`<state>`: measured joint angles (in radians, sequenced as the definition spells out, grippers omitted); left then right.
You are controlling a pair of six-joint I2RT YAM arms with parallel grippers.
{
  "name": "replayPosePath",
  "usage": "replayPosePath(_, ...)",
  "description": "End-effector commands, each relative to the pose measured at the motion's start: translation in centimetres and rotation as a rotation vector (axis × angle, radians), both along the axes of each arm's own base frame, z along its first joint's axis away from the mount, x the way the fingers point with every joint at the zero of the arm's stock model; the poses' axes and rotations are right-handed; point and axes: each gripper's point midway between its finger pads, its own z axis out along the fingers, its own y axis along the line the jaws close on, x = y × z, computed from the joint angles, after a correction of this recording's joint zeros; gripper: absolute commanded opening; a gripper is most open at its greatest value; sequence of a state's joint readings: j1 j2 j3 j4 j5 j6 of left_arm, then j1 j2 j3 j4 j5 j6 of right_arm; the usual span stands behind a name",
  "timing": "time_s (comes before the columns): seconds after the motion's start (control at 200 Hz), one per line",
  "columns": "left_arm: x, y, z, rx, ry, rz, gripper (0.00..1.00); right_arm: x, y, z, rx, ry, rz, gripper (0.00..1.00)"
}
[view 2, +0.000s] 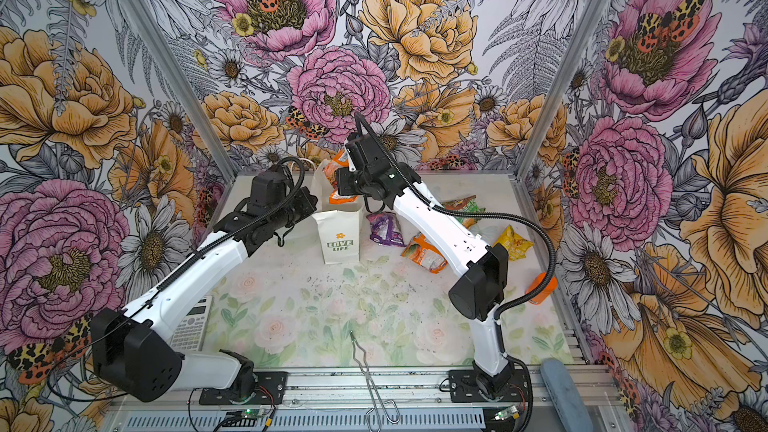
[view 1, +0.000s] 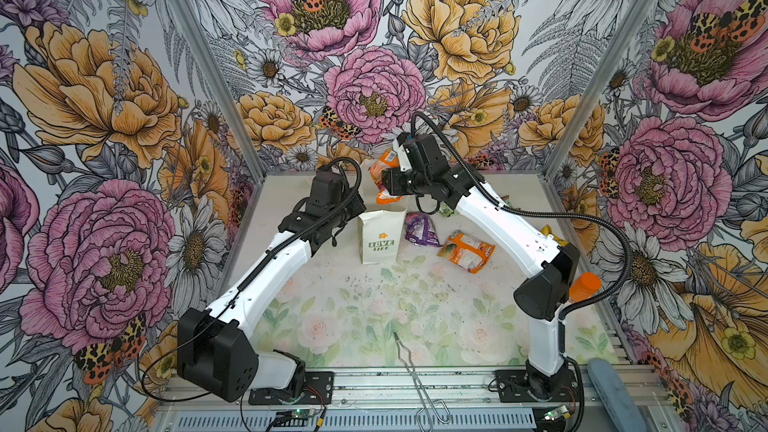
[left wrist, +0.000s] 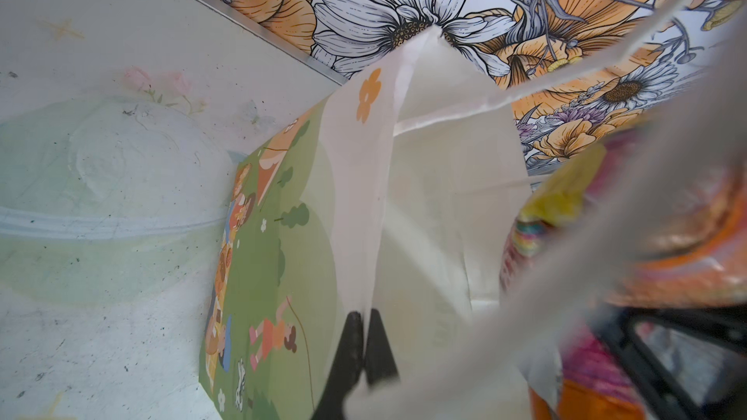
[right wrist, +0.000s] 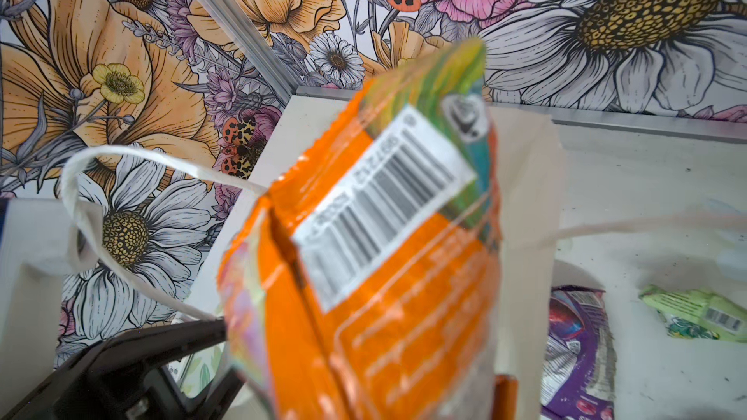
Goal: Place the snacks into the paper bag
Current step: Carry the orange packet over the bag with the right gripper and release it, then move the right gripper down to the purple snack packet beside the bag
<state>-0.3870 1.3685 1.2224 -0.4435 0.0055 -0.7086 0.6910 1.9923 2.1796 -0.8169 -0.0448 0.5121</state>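
The white "LOVE LIFE" paper bag (view 1: 380,238) (view 2: 338,241) stands upright in mid-table. My left gripper (view 1: 360,202) (left wrist: 366,337) is shut on the bag's left rim (left wrist: 355,195), holding the mouth open. Over that mouth, my right gripper (view 1: 387,185) (right wrist: 384,397) grips an orange-and-white snack packet (view 1: 384,164) (right wrist: 384,256) that stands up from its jaws and covers them. On the table right of the bag lie a purple packet (view 1: 422,229), another orange-and-white one (view 1: 467,250), a yellow one (view 2: 514,243), a green-and-orange one (view 2: 461,205) and a tiny green one (right wrist: 695,317).
An orange bottle (view 1: 584,286) stands by the right arm's elbow. A white calculator (view 2: 191,324) lies under the left arm. Metal tongs (view 1: 415,376) lie across the front edge. A grey-blue pad (view 1: 615,392) sits at front right. Flowered walls enclose the table.
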Motion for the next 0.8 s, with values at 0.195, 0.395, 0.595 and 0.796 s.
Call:
replayPosePath(0.195, 0.2, -0.5, 0.8, -0.031, -0.031, -0.010, 0.00, -0.3, 0.8, 1.6, 0.017, -0.060, 0.042, 0.46)
replayPosePath(0.395, 0.1, -0.5, 0.5, -0.026, -0.026, -0.011, 0.00, -1.8, 1.2, 2.8, 0.001, -0.108, 0.158, 0.52)
replayPosePath(0.595, 0.2, -0.3, 0.5, -0.025, -0.027, -0.009, 0.00, -3.9, -0.1, 3.9, -0.051, -0.174, 0.243, 0.58)
replayPosePath(0.796, 0.2, -0.2, 0.6, -0.027, -0.026, -0.008, 0.00, -7.5, -2.1, 5.5, -0.031, -0.202, 0.337, 0.62)
